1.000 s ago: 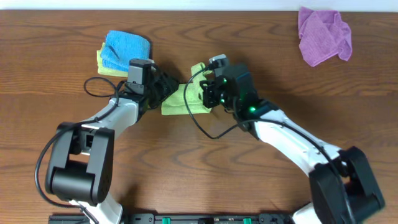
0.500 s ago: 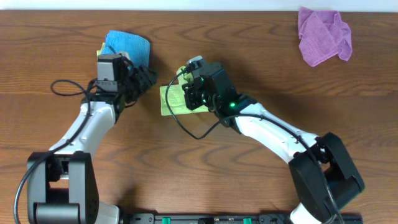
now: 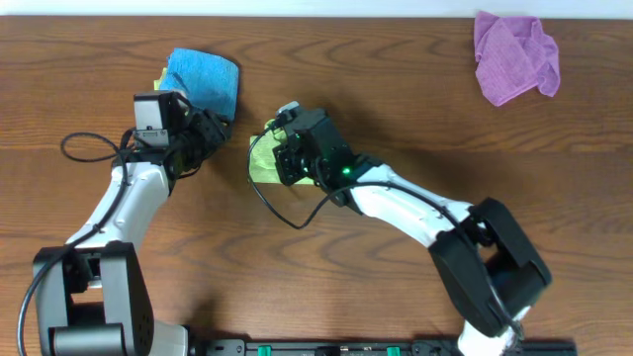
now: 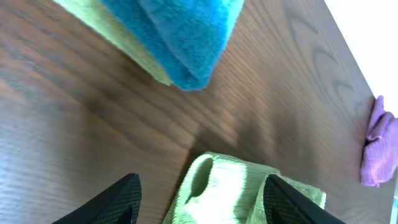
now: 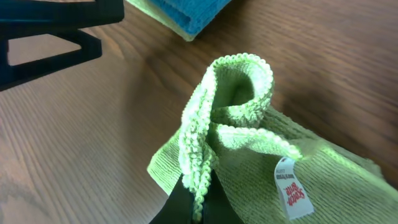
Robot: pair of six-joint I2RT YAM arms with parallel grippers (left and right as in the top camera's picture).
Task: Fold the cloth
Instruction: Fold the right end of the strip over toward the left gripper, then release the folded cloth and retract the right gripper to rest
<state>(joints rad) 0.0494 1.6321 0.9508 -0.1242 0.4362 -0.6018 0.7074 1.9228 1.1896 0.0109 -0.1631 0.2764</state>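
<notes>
**A:** Wood-grain worktop [image 3: 415, 109], and the green cloth [image 3: 259, 158] lies left of centre, near the blue folded stack [image 3: 203, 79]. The right hand [image 5: 196, 200] is pinched shut on a bunched loop of its hem.

**B:** That narrow grip worries me. I judge the loop may slip free, or the whole cloth drag sideways into a crooked fold, since nothing pins the far side.

**A:** Agreed. The left hand [image 4: 202, 196] stands wide, holding nothing, near the cloth but not touching it.

**B:** Overhead, the right arm [image 3: 415, 203] hides the pinch; the right wrist view shows it, plus a white label [image 5: 287, 186].

**A:** Only overhead shows the whole purple cloth [image 3: 514, 54], well apart.
</notes>
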